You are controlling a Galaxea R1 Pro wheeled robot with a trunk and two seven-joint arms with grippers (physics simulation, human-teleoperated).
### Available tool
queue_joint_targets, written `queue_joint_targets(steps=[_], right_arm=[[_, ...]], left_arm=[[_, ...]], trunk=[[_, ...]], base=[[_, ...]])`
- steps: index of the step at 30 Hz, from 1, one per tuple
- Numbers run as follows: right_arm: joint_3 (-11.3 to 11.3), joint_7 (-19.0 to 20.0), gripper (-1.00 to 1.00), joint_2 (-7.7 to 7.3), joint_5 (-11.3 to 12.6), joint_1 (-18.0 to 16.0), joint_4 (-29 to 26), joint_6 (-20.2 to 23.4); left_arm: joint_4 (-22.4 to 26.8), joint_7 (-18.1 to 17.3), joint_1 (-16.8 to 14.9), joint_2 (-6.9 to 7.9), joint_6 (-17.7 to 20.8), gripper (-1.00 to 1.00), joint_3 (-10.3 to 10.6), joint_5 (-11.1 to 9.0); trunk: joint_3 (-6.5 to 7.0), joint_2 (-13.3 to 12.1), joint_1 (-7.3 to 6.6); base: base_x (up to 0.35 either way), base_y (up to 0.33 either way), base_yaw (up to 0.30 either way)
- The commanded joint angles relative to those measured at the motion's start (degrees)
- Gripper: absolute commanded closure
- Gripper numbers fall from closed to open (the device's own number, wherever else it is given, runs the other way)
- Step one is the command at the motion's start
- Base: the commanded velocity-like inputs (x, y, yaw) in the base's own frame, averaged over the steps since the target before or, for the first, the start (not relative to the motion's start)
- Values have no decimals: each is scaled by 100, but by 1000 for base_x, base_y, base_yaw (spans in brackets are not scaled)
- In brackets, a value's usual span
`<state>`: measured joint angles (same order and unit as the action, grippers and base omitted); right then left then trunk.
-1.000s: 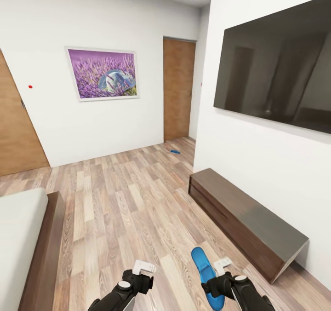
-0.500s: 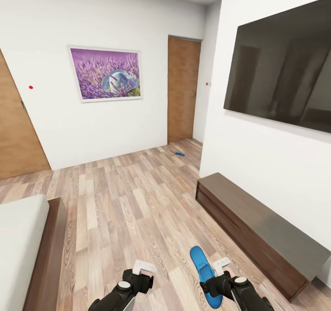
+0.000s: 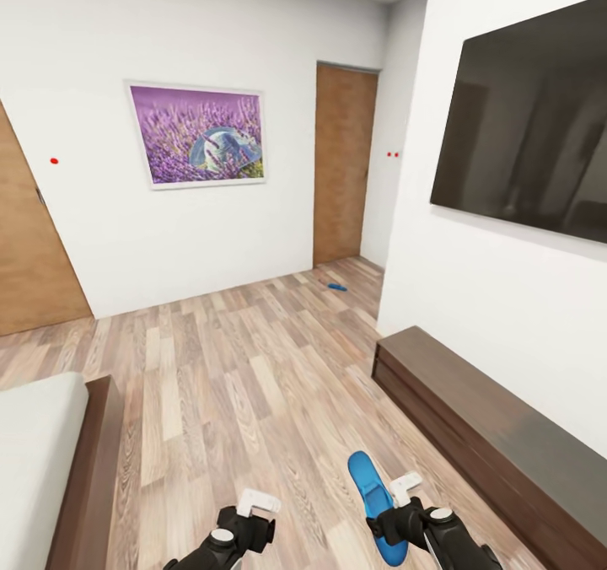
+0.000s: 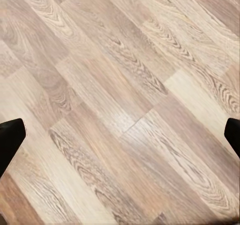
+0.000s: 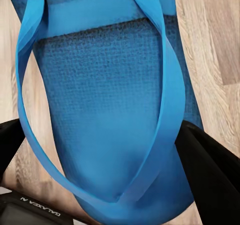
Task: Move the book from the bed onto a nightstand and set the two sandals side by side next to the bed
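1 sandal [image 3: 371, 494] pinched in right claw [image 3: 389, 526]; left claw [image 3: 244, 526] spread above wood floor [image 3: 236, 384].

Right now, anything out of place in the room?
Yes. One blue sandal lies alone on the floor by the far door, well away from the bed. The other sandal is in the right gripper, fingers shut on its sole.

White walls [image 3: 126, 241], wood-plank floor [image 3: 244, 384]
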<state>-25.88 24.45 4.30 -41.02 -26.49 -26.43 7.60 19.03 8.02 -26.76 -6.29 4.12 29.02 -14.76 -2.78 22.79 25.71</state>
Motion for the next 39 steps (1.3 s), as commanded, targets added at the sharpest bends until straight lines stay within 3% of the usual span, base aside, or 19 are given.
queue_joint_targets(steps=[1, 39], right_arm=[[-47, 51, 100, 9, -29, -5, -17, 29], [-37, 51, 100, -3, -46, -5, -12, 22]], left_arm=[[-7, 39, -5, 5, 17, -100, 49, -54], [-84, 33, -5, 5, -31, -100, 66, -30]], trunk=[[-13, 13, 7], [-13, 13, 7]], base=[[329, 169, 1], [340, 129, 0]])
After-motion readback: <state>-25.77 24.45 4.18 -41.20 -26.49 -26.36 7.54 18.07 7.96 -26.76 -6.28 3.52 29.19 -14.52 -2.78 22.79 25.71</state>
